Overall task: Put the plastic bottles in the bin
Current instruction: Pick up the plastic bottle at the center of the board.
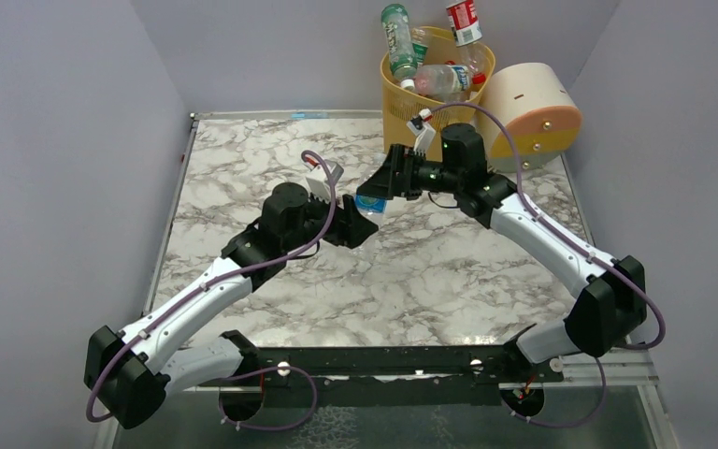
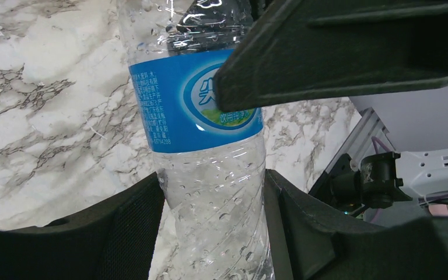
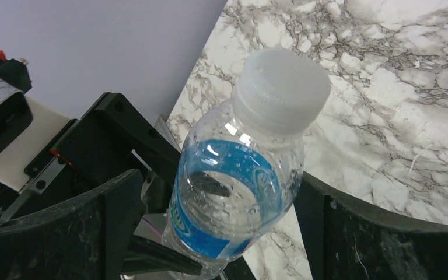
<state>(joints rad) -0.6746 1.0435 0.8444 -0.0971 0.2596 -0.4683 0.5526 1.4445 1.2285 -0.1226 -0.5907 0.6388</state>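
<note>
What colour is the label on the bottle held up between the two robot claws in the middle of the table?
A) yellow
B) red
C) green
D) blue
D: the bottle clamped in the left gripper wears a blue band around its clear body, and the right wrist view shows the same blue below its white cap.

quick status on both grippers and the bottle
Left gripper shut on blue-label bottle. Right gripper open, straddling the same bottle. Bin heaped with bottles above its rim.
</note>
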